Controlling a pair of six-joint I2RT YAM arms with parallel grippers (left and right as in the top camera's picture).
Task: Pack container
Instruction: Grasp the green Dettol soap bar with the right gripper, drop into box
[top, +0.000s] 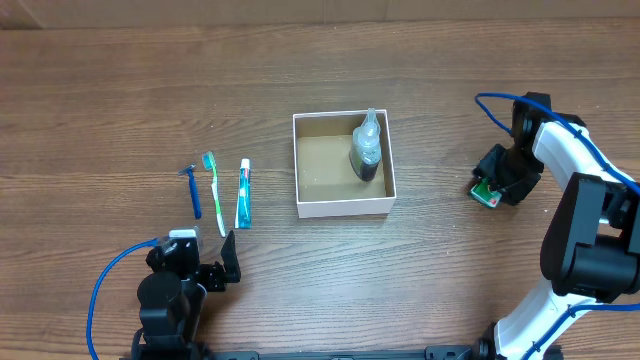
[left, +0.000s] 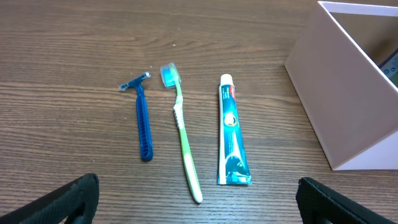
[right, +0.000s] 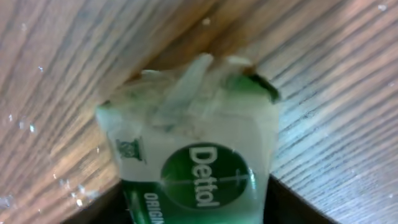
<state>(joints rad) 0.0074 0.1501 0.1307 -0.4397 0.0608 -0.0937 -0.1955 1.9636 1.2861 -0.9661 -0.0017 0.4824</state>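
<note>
The container (top: 345, 209), a small square box with white walls and a brown inside, sits mid-table with a clear bottle (top: 367, 150) standing in its right half. Its white corner shows in the left wrist view (left: 348, 87). Left of it lie a blue razor (top: 194, 190), a green toothbrush (top: 214, 190) and a toothpaste tube (top: 243, 193); they show in the left wrist view as razor (left: 143, 124), toothbrush (left: 185, 140) and tube (left: 231, 140). My left gripper (left: 198, 202) is open just short of them. My right gripper (top: 497, 185) is shut on a green Dettol soap pack (right: 199, 155) at the table surface, far right.
Blue cables loop near both arms (top: 500, 100). The wood table (top: 120, 90) stretches behind the objects. The right arm's white links (top: 590, 230) stand at the right edge.
</note>
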